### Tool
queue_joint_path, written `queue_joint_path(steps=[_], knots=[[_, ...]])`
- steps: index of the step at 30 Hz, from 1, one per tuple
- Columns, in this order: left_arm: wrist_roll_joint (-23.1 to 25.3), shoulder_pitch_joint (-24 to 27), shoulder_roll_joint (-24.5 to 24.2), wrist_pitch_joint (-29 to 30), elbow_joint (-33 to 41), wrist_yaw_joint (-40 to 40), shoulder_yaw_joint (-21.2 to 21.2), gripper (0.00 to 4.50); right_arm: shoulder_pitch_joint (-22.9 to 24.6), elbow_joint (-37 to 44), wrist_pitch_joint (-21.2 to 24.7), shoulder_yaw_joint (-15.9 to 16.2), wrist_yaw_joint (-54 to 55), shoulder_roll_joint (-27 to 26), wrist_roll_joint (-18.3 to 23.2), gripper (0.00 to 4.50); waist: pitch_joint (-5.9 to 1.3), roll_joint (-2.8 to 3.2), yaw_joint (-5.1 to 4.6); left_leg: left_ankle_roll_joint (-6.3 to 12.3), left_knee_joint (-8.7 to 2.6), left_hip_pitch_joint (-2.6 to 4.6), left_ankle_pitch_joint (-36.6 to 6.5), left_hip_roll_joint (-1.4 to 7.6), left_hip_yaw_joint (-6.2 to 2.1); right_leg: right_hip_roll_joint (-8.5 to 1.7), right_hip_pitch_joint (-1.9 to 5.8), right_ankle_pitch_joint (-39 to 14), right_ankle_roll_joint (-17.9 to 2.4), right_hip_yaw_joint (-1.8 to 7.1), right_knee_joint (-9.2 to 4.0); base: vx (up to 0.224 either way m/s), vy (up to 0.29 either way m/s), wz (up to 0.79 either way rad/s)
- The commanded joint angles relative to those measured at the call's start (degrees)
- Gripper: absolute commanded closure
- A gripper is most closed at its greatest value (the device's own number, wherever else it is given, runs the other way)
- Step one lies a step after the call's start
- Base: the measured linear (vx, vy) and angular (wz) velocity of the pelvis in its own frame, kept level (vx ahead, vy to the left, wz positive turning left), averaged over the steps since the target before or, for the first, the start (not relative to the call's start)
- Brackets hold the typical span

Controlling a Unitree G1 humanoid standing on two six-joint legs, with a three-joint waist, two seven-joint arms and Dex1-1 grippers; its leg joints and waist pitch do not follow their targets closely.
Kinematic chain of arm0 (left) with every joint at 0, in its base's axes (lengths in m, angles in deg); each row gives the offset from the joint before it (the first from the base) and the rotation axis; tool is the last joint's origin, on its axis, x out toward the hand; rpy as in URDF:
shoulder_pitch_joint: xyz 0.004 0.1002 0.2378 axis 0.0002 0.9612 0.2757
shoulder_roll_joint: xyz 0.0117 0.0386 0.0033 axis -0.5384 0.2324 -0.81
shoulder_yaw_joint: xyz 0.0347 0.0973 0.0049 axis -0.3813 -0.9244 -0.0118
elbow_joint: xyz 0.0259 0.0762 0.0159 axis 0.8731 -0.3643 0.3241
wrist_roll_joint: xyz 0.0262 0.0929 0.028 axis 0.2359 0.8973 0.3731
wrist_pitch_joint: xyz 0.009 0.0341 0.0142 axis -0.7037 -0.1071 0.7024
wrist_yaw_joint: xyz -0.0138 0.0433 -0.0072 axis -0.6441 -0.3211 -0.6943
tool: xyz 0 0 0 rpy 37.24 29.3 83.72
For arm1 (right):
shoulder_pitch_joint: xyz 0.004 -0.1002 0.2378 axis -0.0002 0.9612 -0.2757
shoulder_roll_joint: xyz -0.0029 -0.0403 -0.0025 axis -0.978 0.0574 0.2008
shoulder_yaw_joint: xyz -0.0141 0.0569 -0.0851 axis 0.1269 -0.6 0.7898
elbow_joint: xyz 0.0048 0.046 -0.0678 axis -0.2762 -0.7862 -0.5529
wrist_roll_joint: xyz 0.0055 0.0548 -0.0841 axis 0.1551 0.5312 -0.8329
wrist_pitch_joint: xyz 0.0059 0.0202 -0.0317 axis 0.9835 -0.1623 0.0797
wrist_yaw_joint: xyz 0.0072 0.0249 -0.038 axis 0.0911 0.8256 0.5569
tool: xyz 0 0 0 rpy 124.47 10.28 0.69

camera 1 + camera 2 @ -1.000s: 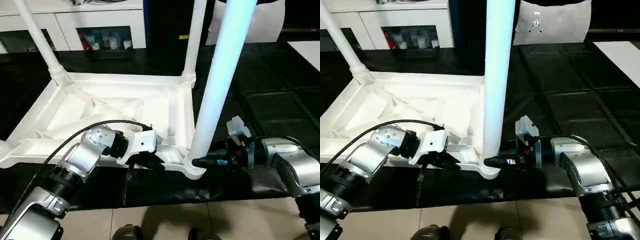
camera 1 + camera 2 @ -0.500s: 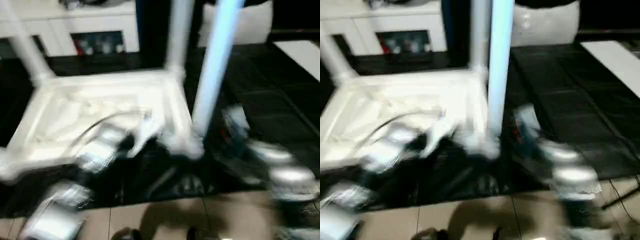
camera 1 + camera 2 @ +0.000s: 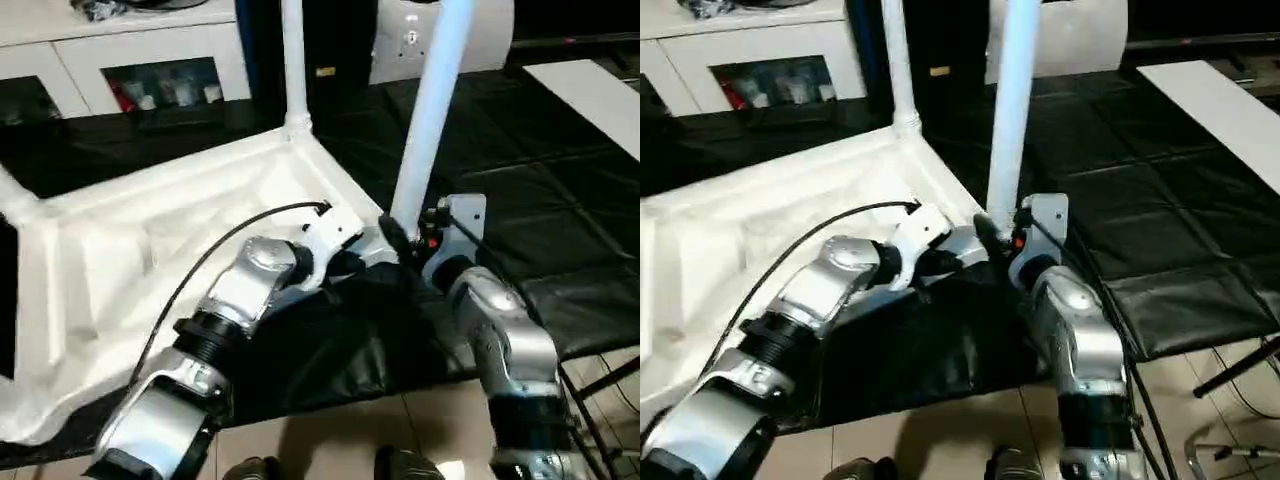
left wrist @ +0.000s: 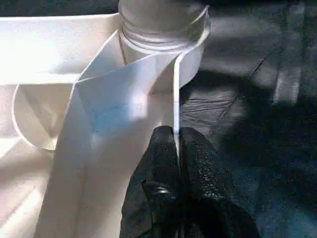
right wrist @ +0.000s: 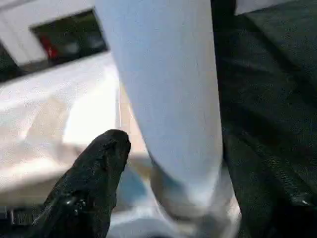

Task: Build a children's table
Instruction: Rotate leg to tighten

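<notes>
table [image 3: 150,230] lies upside down. left gripper [image 4: 176,144] pinches its thin rim [image 4: 176,99] tight. near leg [image 5: 168,99] stands between right gripper's [image 5: 198,173] spread fingers [image 5: 96,163].

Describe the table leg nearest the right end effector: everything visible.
The long white round plastic leg stands upright in the round corner socket of the upside-down white plastic table top, which lies on black matting. The leg looks smooth and slightly glossy; its upper end runs out of the picture. The right end effector has its black fingers on either side of the leg's base. The left end effector is shut on the table top's thin rim beside that socket.
</notes>
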Motion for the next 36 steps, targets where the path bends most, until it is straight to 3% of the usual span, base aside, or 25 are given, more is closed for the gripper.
queue_joint_path(steps=[1, 4, 9, 10, 12, 13, 17, 18, 20, 22, 24, 25, 28, 30, 31, 32, 33, 34, 36], knots=[[-0.16, -0.27, -1.03, -2.58, 3.31, 0.56, -0.11, 4.5, 1.67, 0.03, 1.46, 3.15, -3.14, 0.26, 1.78, 0.79, -4.35, -0.34, 0.24, 3.73, -4.47, 0.79, -16.21, 2.79, -1.55, -2.69, 2.98, -15.8, -11.45, 2.33, -2.91, 0.0, 0.0, 0.0], [0.08, 1.37, -4.11, -4.61, 4.16, 3.45, -0.76, 4.5, 3.97, 2.42, 0.3, 3.48, -7.92, 3.65, 2.17, 0.46, -4.64, -0.47, 0.29, 5.99, -3.95, 0.43, -12.31, 2.64, -1.26, -2.86, 3.24, -12.45, -12.92, 2.39, -2.57, 0.0, 0.0, 0.0], [-0.16, 2.97, -8.67, -7.62, 4.04, 8.8, -0.99, 4.5, 6.31, 4.69, -3.47, 2.97, -16.09, 10.09, 2.67, 0.08, -4.74, -0.17, 0.85, 7.19, -3.68, 0.6, -9.64, 2.86, -1.1, -2.69, 3.18, -10.34, -13.58, 2.48, -2.2, 0.0, 0.0, 0.0], [-0.54, 3.23, -9.76, -8.29, 4.1, 10.23, -1.26, 4.5, 6.5, 4.96, -4.32, 2.86, -17.87, 11.82, 3.4, 0.01, -4.58, 0.04, 0.89, 7.0, -3.77, 0.64, -10.32, 2.92, -1.05, -2.59, 3.1, -11.24, -13.69, 2.48, -2.24, 0.0, 0.0, 0.0], [-0.7, 3.38, -10.22, -8.33, 4.15, 10.85, -1.34, 4.5, 6.54, 5.0, -4.74, 2.78, -18.86, 12.8, 3.56, 0.01, -4.44, -0.14, 0.94, 6.13, -3.87, 0.81, -12.22, 2.92, -1.02, -2.55, 3.01, -13.62, -13.41, 2.49, -2.54, 0.0, 0.0, 0.0], [-0.98, 4.2, -12.48, -11.27, 4.21, 14.85, -2.4, 4.5, 6.72, 6.04, -5.23, 2.63, -23.96, 16.45, 5.13, 0.01, -4.41, -0.34, 0.87, 5.5, -3.93, 0.97, -13.5, 3.0, -0.97, -2.5, 2.9, -15.6, -13.22, 2.53, -2.74, 0.0, 0.0, 0.0], [-1.87, 5.45, -14.88, -15.24, 5.1, 20.02, -3.75, 4.5, 6.79, 6.92, -5.08, 2.95, -29.06, 19.77, 6.82, 0.01, -4.17, -0.18, 1.24, 4.5, -4.17, 1.23, -16.23, 3.2, -1.11, -2.54, 2.71, -18.89, -12.21, 2.74, -2.89, 0.0, 0.0, 0.0], [-2.14, 6.15, -16.72, -16.82, 5.89, 23.54, -4.88, 4.5, 6.36, 6.71, -5.65, 4.43, -33.67, 22.5, 7.11, 0.01, -4.05, -1.17, 1.31, 4.28, -4.22, 1.22, -17.24, 3.14, -1.04, -2.61, 2.65, -20.8, -12.12, 2.76, -3.01, 0.0, 0.0, 0.0], [-2.32, 6.52, -18.02, -18.43, 6.51, 26.18, -5.78, 4.5, 5.66, 6.07, -6.45, 5.92, -37.4, 24.36, 7.24, 0.01, -3.91, -0.8, 1.59, 3.7, -4.27, 1.4, -17.97, 3.25, -1.03, -2.72, 2.46, -23.38, -11.44, 2.99, -3.15, 0.0, 0.0, 0.0], [-2.87, 6.75, -18.88, -19.46, 7.33, 28.58, -6.41, 4.5, 4.72, 5.27, -6.52, 7.06, -41.14, 25.41, 8.14, 0.01, -3.91, -1.17, 1.85, 3.28, -4.21, 1.77, -18.61, 3.28, -0.93, -2.72, 2.17, -24.66, -11.41, 3.07, -3.28, 0.0, 0.0, 0.0], [-3.05, 6.71, -19.26, -20.19, 7.69, 29.98, -6.84, 4.5, 3.64, 4.09, -6.47, 7.99, -44.23, 25.93, 9.03, 0.01, -3.85, -0.88, 2.13, 3.04, -4.3, 1.69, -18.76, 3.39, -1.03, -2.8, 2.22, -25.58, -11.27, 3.09, -3.18, 0.0, 0.0, 0.0], [-3.07, 6.7, -19.28, -20.29, 7.71, 30.11, -6.88, 4.5, 3.53, 3.96, -6.5, 8.08, -44.5, 25.98, 9.1, 0.27, -3.89, -0.99, 2.23, 2.91, -4.28, 1.71, -18.85, 3.4, -1.04, -2.78, 2.2, -25.67, -11.18, 3.1, -3.16, 0.0, 0.0, 0.0], [-3.42, 6.56, -19.9, -22.04, 8.22, 33.13, -7.99, 4.5, 0.81, 0.82, -7.17, 10.46, -48.8, 26.9, 9.02, 0.39, -4.05, -1.54, 2.68, 2.55, -4.31, 1.72, -18.14, 3.46, -0.98, -2.76, 2.18, -25.44, -11.28, 3.2, -3.05, 0.0, 0.0, 0.0], [-3.5, 6.64, -20.16, -22.6, 8.6, 34.24, -8.42, 4.5, -0.27, -0.27, -7.01, 11.21, -50.41, 27.15, 9.1, 0.64, -4.04, -1.26, 2.99, 2.44, -4.28, 1.82, -17.92, 3.52, -0.95, -2.79, 2.05, -25.16, -11.5, 3.32, -2.92, 0.0, 0.0, 0.0], [-3.55, 6.74, -20.39, -23.16, 9.01, 35.2, -8.83, 4.5, -1.33, -1.35, -7.0, 11.92, -51.93, 27.38, 9.1, 0.71, -4.07, -1.33, 3.0, 2.4, -4.25, 1.71, -18.0, 3.45, -0.97, -2.74, 2.17, -24.89, -11.71, 3.27, -2.79, 0.0, 0.0, 0.0], [-3.52, 6.78, -20.41, -23.25, 9.26, 35.49, -9.04, 4.5, -2.08, -2.34, -7.19, 12.44, -52.87, 27.37, 8.91, 0.76, -4.1, -1.77, 3.06, 2.51, -4.25, 1.65, -17.62, 3.5, -0.86, -2.77, 2.15, -24.54, -11.67, 3.38, -2.8, 0.0, 0.0, 0.0], [-3.49, 6.77, -20.39, -23.29, 9.33, 35.61, -9.12, 4.5, -2.52, -3.02, -7.38, 12.73, -53.4, 27.35, 8.79, 0.84, -4.18, -1.57, 3.18, 2.5, -4.2, 1.76, -17.44, 3.54, -0.9, -2.83, 2.12, -24.19, -11.91, 3.42, -2.6, 0.0, 0.0, 0.0], [-3.46, 6.69, -20.34, -23.37, 9.37, 35.72, -9.23, 4.5, -3.06, -3.92, -7.76, 13.11, -53.88, 27.31, 8.46, 1.09, -4.21, -1.6, 3.29, 2.56, -4.19, 1.72, -16.75, 3.54, -0.83, -2.76, 2.12, -23.23, -12.34, 3.46, -2.46, 0.0, 0.0, 0.0], [-3.43, 6.59, -20.27, -23.37, 9.45, 35.81, -9.31, 4.5, -3.58, -4.82, -8.01, 13.46, -54.51, 27.23, 8.39, 1.16, -4.19, -1.73, 3.36, 2.63, -4.19, 1.7, -16.54, 3.57, -0.75, -2.75, 2.12, -22.74, -12.49, 3.51, -2.45, 0.0, 0.0, 0.0]])
